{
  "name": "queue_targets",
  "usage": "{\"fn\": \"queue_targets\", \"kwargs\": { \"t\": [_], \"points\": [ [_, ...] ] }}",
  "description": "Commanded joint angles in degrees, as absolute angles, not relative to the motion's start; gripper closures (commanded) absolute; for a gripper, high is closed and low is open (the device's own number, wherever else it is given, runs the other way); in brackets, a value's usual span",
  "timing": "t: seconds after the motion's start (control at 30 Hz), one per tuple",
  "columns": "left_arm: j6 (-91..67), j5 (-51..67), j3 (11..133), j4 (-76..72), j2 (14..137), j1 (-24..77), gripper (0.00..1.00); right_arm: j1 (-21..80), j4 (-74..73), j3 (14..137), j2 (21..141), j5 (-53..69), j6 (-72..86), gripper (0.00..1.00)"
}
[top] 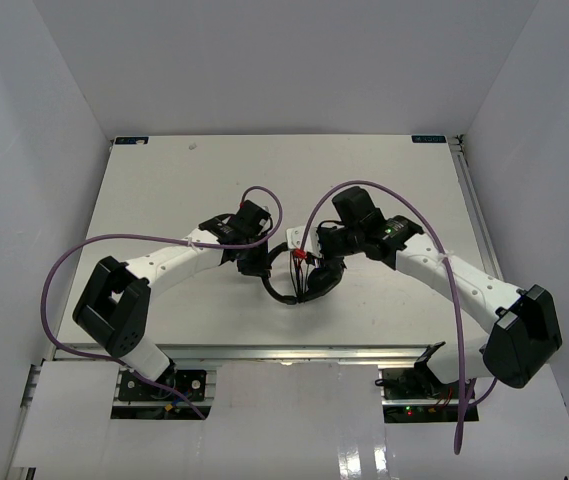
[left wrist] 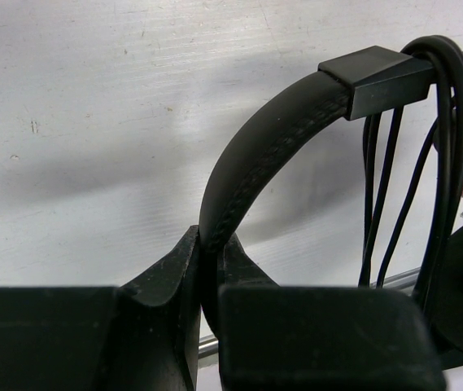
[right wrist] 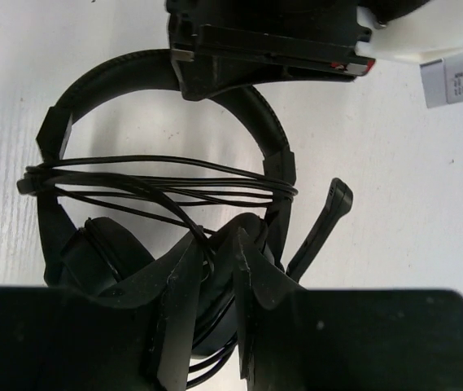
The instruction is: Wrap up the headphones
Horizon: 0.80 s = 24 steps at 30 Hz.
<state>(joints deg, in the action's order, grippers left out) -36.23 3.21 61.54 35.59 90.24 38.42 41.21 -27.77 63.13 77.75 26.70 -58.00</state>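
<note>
The black headphones (top: 309,284) are held up above the middle of the table between both arms. My left gripper (left wrist: 208,259) is shut on the padded headband (left wrist: 273,134); it also shows in the top view (top: 261,267). In the right wrist view the thin black cord (right wrist: 158,181) runs in several turns across the two arms of the headband (right wrist: 125,67), above the earcups (right wrist: 93,254). My right gripper (right wrist: 217,252) is closing over the earcups; it also shows in the top view (top: 322,264). A microphone boom (right wrist: 322,221) sticks out to the right. The plug is hidden.
Purple arm cables (top: 64,262) loop at the left and down the right (top: 456,330). White walls enclose the table on three sides (top: 44,150). The metal rail of the near table edge (top: 294,352) runs below the grippers. The left wrist body (right wrist: 268,37) hangs over the headband's top.
</note>
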Motion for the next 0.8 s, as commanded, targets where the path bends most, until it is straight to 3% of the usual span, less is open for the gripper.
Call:
{"fn": "queue_targets", "kwargs": {
  "t": [0.0,0.17,0.4,0.5,0.77],
  "points": [
    [-36.4,5.9,63.3,34.2,89.0,38.6,1.00,41.0,-29.4,64.6,78.2,30.2,-59.4,0.81],
    [-36.3,6.2,63.5,34.4,88.5,38.6,1.00,41.0,-26.9,64.1,78.5,28.2,-57.8,0.90],
    [-36.4,5.0,63.4,34.9,86.4,38.6,1.00,41.0,-22.9,60.6,79.1,21.6,-56.5,0.91],
    [-36.1,4.5,63.6,35.5,86.3,38.5,1.00,41.0,-22.9,59.2,78.7,20.1,-57.3,0.66],
    [-36.1,3.8,63.9,35.6,88.5,38.6,1.00,41.0,-24.6,61.1,77.4,21.5,-57.7,0.34]
  ]
}}
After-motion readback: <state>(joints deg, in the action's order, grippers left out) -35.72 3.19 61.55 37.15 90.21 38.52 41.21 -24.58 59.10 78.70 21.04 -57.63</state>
